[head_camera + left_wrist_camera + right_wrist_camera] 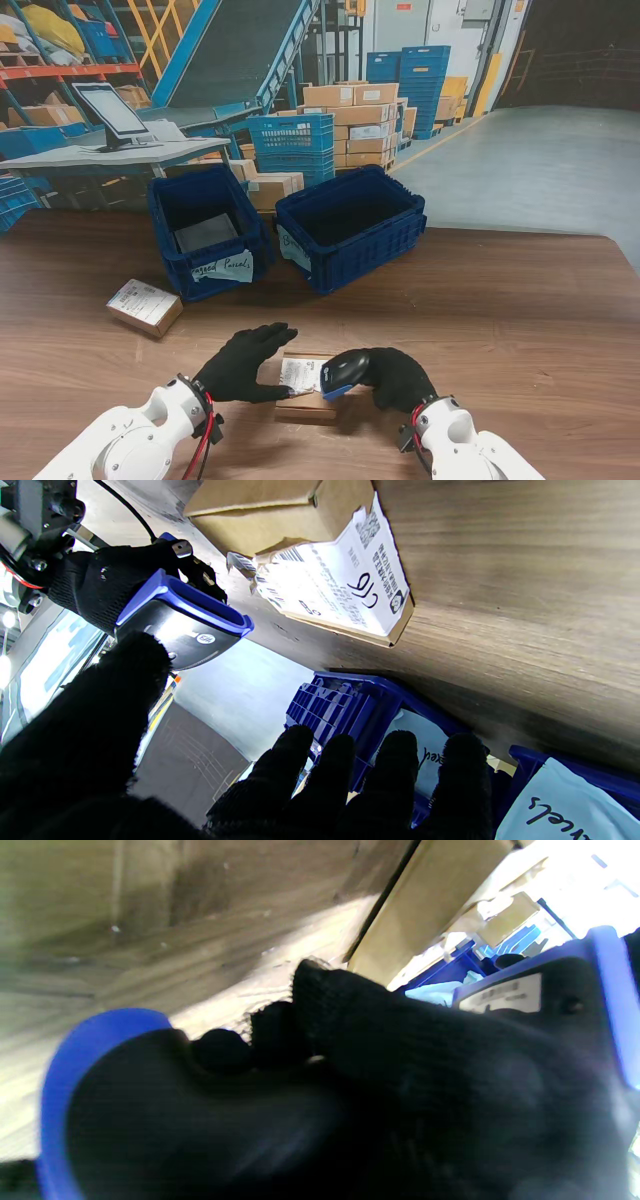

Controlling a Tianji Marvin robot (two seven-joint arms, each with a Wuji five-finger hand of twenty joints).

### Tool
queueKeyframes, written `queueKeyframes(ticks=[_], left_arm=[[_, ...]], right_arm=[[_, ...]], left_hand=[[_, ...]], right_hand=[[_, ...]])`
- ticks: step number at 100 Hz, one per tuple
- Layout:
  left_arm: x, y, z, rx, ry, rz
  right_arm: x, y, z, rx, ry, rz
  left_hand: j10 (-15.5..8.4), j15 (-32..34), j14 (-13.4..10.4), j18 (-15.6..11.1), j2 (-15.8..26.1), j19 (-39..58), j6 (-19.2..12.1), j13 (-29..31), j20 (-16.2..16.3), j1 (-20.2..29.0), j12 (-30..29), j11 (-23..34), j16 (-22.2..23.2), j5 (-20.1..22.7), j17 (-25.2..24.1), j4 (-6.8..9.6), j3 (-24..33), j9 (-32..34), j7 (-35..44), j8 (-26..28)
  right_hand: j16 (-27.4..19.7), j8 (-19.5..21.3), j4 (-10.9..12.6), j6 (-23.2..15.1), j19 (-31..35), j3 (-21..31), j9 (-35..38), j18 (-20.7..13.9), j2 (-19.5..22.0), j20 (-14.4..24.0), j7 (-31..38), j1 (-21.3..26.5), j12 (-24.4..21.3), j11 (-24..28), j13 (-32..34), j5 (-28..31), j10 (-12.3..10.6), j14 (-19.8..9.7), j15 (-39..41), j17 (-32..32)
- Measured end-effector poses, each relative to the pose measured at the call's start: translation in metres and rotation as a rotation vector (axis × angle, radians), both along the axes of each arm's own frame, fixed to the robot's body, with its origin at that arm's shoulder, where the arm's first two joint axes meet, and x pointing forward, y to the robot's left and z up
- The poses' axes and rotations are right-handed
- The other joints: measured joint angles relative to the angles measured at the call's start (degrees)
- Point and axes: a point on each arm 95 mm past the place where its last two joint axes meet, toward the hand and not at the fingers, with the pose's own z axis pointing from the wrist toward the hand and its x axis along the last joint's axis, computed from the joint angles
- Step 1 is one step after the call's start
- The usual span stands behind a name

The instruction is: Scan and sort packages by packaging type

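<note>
two crates [350,225] stand side by side far from me; a small box [145,306] lies left, another box [305,400] near me.

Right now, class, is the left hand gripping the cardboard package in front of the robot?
No, the left hand hovers open beside the cardboard package, fingers spread, holding nothing.
</note>
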Motion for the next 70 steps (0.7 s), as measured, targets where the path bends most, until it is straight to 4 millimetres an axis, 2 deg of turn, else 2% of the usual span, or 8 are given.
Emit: queueKeyframes(ticks=[70], left_arm=[[0.001, 0.004, 0.000, -0.006, 0.026, -0.012]], right_arm=[[0.014, 0.002, -0.004, -0.058, -0.033, -0.016]], left_hand=[[0.01, 0.00, 0.00, 0.00, 0.00, -0.80, 0.00, 0.00, -0.38, 0.01, 0.00, -0.12, 0.00, 0.00, 0.00, 0.03, -0.93, 0.00, 0.00, 0.00]], right_hand=[[0.00, 0.00, 0.00, 0.00, 0.00, 0.00, 0.00, 0.00, 0.00, 0.00, 0.00, 0.00, 0.00, 0.00, 0.02, 0.00, 0.00, 0.00, 0.02, 0.01]])
